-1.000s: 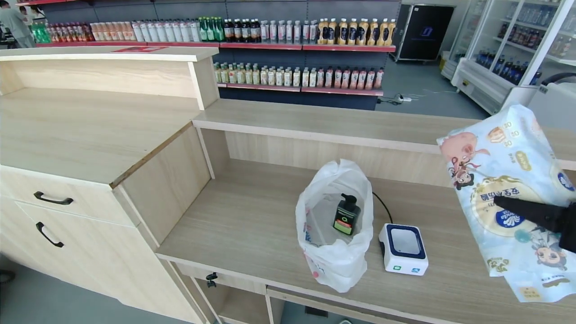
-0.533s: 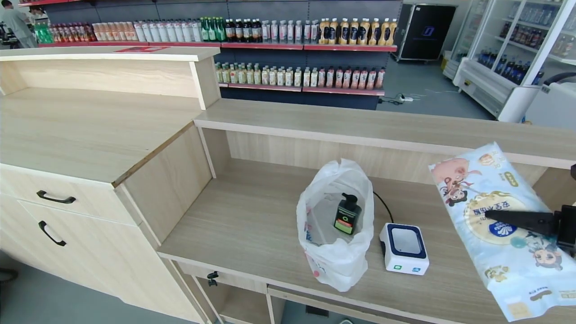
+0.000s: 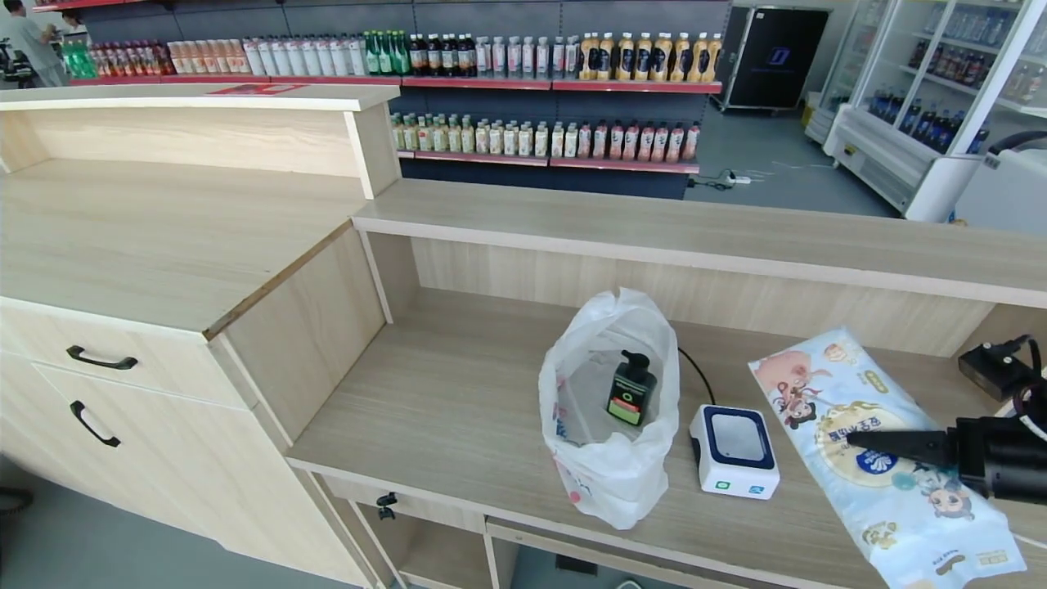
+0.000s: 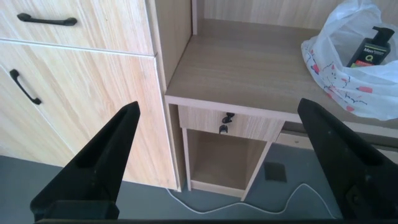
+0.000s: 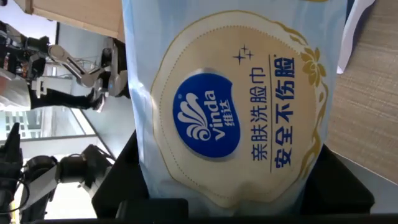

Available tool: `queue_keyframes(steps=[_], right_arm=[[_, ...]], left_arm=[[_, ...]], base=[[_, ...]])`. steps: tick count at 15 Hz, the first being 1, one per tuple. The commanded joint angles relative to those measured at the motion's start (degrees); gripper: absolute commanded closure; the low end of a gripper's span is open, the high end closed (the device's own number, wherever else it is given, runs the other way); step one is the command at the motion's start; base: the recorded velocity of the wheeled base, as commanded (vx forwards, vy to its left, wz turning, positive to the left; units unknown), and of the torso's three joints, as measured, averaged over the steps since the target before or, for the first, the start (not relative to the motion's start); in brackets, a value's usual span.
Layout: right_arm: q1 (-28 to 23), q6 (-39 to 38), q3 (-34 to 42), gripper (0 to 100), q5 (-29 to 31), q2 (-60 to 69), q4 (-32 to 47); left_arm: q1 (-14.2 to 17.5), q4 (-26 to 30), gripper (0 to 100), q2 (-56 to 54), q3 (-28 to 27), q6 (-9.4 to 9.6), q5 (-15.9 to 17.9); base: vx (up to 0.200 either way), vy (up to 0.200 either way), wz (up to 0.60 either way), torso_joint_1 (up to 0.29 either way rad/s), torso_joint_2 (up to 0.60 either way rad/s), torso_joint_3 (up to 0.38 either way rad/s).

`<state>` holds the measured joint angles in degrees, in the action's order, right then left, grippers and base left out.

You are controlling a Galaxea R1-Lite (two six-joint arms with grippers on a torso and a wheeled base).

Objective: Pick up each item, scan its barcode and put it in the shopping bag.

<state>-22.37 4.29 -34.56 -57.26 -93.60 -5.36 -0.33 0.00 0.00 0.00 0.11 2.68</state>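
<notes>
I am seeing the pack (image 3: 883,458) held in the air above the counter (image 3: 442,401) at the right, printed face up, with its long axis running from 10 o'clock, where its far end is showing just beside the scanner (image 3: 732,451), down to 4 o'clock, where its near end is reaching toward the counter's front edge. The right gripper (image 3: 859,442) is clamping the pack about halfway along, coming in from 3 o'clock with its top finger (image 3: 900,444) lying across the round emblem and pointing toward 9 o'clock, crosswise to the long axis. In the right wrist view the pack (image 5: 230,106) is filling the whole gap between the two black fingers. The bag (image 3: 609,409) is standing open at 9 o'clock of the scanner, touching or nearly touching it, with a dark bottle (image 3: 631,391) upright inside. At 12 o'clock the counter's back wall (image 3: 695,298) is standing close behind the pack's far end; between pack and scanner only a narrow strip of wood is showing, while at 9 o'clock of the bag the counter is lying open. The left gripper (image 4: 217,165) is hanging with fingers (image 4: 99,162) spread wide, holding nothing, well above counter height, out in front of the counter.
</notes>
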Motion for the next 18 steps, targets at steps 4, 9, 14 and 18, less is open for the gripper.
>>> queue_keyframes(steps=[4,9,14,18], right_arm=[[-0.04,2.04,-1.65,100,0.04,-7.12,-0.52],[0.31,2.12,-3.5,100,0.04,-10.55,-2.11],[2.95,2.12,-4.11,100,0.04,-13.98,-6.41],[4.62,2.04,-4.55,100,0.04,-16.97,-9.14]], left_arm=[[-0.02,0.0,0,0.09,0.0,0.07,0.04],[-0.02,0.0,0,0.09,0.0,-0.02,0.04],[-0.02,0.0,0,0.09,0.0,-0.02,-0.05],[-0.02,0.0,0,0.09,0.0,-0.02,0.04]], base=[[0.0,0.0,0.0,0.0,0.0,0.0],[0.0,0.0,0.0,0.0,0.0,0.0],[0.0,0.0,0.0,0.0,0.0,0.0],[0.0,0.0,0.0,0.0,0.0,0.0]])
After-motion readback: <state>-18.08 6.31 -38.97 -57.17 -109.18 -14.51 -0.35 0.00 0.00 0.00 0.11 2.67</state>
